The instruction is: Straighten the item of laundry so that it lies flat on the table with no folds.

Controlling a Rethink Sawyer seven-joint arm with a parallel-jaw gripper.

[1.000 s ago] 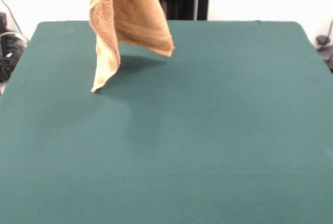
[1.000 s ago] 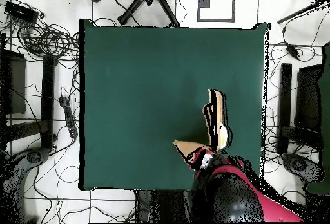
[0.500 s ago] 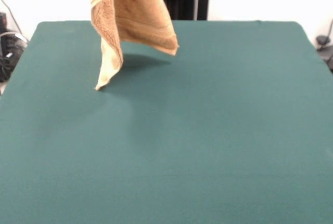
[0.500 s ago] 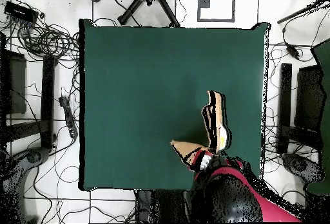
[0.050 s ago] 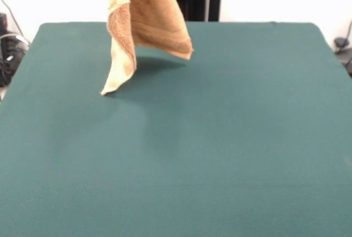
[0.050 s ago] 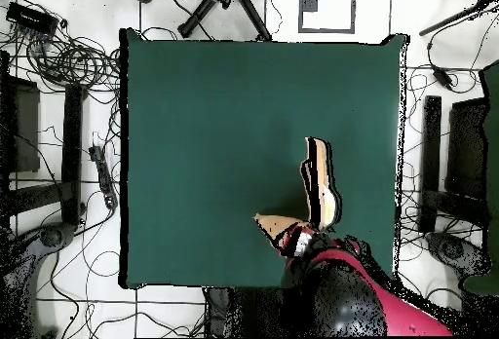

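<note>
Laundry, an orange-tan towel (image 5: 147, 20), is held aloft over the table (image 5: 220, 138), hanging in vertical folds from above the front view's top edge. Its pale lowest corner appears to touch, or nearly touch, the green cloth near the far left part of the table, though contact cannot be confirmed. The gripper and the red arm (image 6: 390, 311) are seen in the overhead view, at the towel's upper end, and the pincer is closed on the cloth. The lift-and-lay step is judged to be in hand. Next, the hanging corner would need to be dragged along the surface while the arm is lowered, so the folds are drawn out. No readable writing or tag is visible.
</note>
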